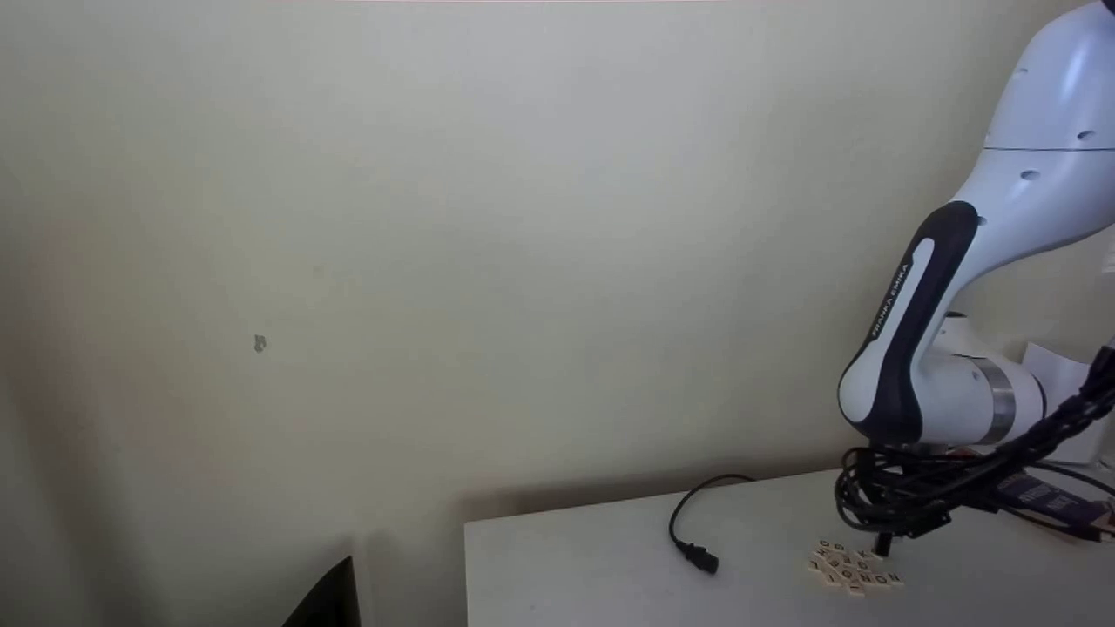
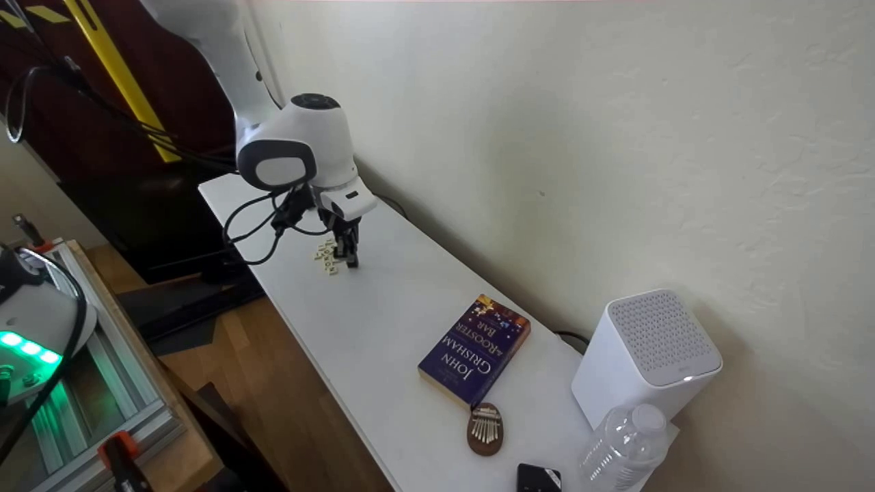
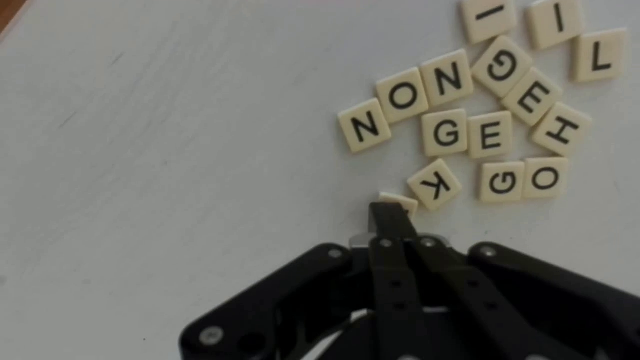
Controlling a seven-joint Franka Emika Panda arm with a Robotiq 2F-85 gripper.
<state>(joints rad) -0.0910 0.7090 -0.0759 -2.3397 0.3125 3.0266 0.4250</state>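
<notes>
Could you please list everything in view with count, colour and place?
Wall: 1, off-white, both exterior views
Table: 1, white, along the wall
Tiles: 15, cream, clustered on the table; one partly hidden
Book: 1, navy, on the table
Kalimba: 1, brown, by the book
Case: 1, black, on the table
Box: 1, white, by the wall
Bottle: 1, clear, near the box
Cord: 1, black, on the table
Bench: 1, brown-edged, apart from the table
Clamps: 2, red-black, at the bench
Unit: 1, pale, green-lit, at the bench
Bar: 1, yellow, background
Floor: 1, brown, below the table
Arm: 1, white, over the table
Wires: several, black, along the arm
Gripper: 1, black, shut, at the tiles
</notes>
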